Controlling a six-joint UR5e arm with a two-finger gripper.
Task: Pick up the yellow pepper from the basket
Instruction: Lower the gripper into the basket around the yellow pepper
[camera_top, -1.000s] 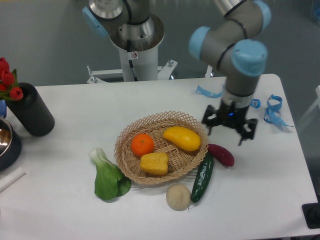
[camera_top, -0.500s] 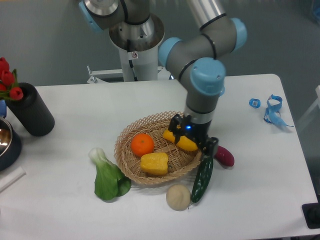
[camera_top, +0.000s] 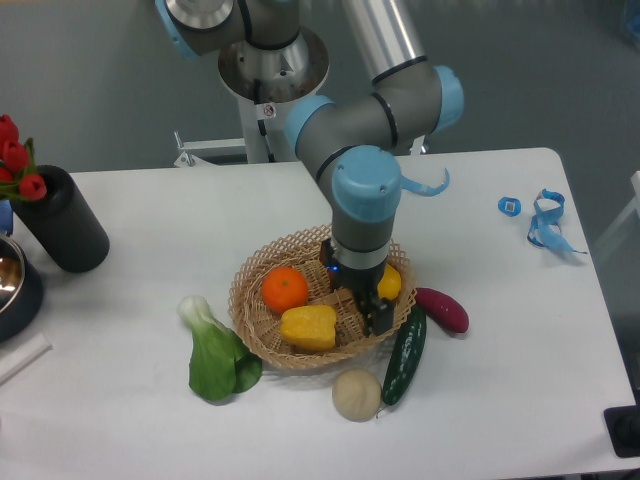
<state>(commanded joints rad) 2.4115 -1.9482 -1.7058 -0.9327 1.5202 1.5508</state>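
Leftward shift: gripper (camera_top: 362, 303) now hangs over the basket (camera_top: 262, 266) at frame centre.
Fingers spread, empty, just right of the yellow pepper (camera_top: 308, 327).

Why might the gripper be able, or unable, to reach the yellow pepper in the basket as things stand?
Probably able: the yellow pepper lies uncovered at the basket's front, and the gripper hovers just beside it, with only the orange close by.

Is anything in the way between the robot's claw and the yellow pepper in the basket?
Nothing visible is. The gripper hangs above the basket, right beside the yellow pepper, with only bare wicker between them. The orange sits to the pepper's upper left, off that path. The long yellow fruit lies behind the gripper.
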